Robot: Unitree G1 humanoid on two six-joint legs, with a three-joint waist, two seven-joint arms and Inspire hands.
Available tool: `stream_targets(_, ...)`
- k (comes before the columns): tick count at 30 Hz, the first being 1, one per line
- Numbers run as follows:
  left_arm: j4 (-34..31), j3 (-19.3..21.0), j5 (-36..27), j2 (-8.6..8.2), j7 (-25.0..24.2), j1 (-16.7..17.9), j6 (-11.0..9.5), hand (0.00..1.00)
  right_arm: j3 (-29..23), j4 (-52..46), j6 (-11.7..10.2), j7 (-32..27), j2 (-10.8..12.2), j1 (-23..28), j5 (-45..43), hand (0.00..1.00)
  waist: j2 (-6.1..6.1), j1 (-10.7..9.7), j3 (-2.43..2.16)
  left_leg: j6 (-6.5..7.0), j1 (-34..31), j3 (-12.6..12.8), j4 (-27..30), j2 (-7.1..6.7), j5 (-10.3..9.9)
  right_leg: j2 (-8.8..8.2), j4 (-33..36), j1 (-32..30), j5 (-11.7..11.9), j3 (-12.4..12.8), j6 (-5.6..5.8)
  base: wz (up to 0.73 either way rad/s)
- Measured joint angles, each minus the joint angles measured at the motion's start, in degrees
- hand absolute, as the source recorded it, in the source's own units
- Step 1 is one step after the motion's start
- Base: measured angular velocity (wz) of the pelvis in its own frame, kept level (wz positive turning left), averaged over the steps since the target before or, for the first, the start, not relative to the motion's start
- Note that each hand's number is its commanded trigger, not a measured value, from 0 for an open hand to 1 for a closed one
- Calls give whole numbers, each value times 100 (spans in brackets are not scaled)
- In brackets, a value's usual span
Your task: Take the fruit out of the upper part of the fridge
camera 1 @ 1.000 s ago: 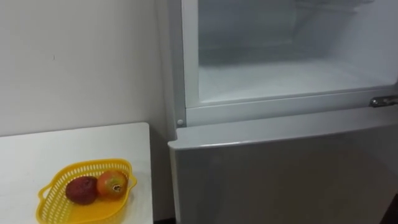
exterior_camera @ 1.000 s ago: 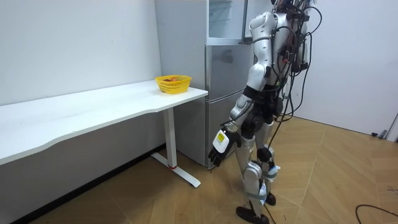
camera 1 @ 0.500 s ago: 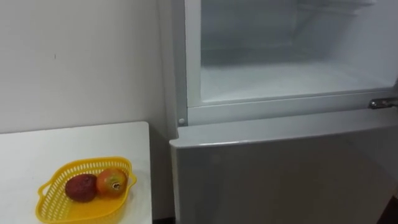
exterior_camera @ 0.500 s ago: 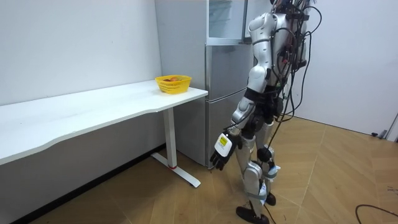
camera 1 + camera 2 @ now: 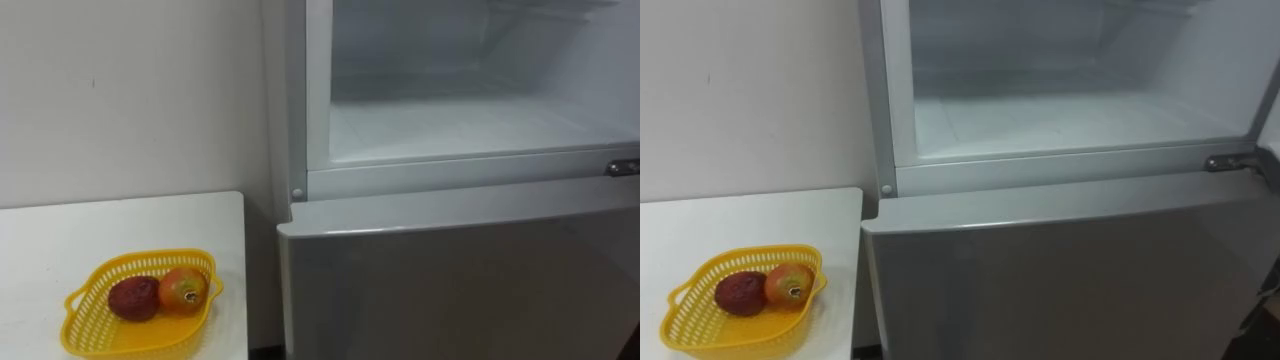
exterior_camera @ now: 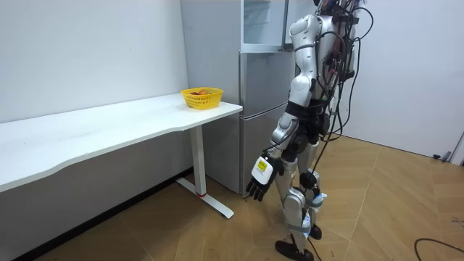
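Currently the fridge (image 5: pixel 450 280) stands with its upper compartment (image 5: pixel 470 125) open. Left of the fridge, a yellow basket (image 5: pixel 120 341) on the white table (image 5: pixel 60 235) holds a dark red fruit (image 5: pixel 133 298) and an orange-red fruit (image 5: pixel 183 290). The left hand (image 6: pixel 259 179) hangs low before the fridge, fingers relaxed, empty.

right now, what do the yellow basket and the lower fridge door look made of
Yellow basket: likely moulded plastic, matte; its walls are a perforated lattice. Lower fridge door: probably painted metal, smooth grey satin with a soft sheen.
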Motion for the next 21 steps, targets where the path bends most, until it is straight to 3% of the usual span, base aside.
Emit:
stream_targets(8,63,7,14,-6,-114,-18,-56,0,89,0,0,238,0,-9,-8,0,-3,91,16,0,61,-4,-6,-2,0,-3,-6,18,-1,-19,0,0)
stream_targets(13,93,3,4,-7,-106,-16,-80,0,283,0,-9,350,-37,-196,-271,0,-43,173,48,0,36,-10,4,1,0,-6,17,3,-1,-18,0,0)
stream_targets(21,223,-9,21,-58,-188,-4,-76,0,639,-37,-11,698,-36,-277,-718,0,-44,363,44,0,67,-90,3,-8,0,-74,75,23,-1,-122,0,2)
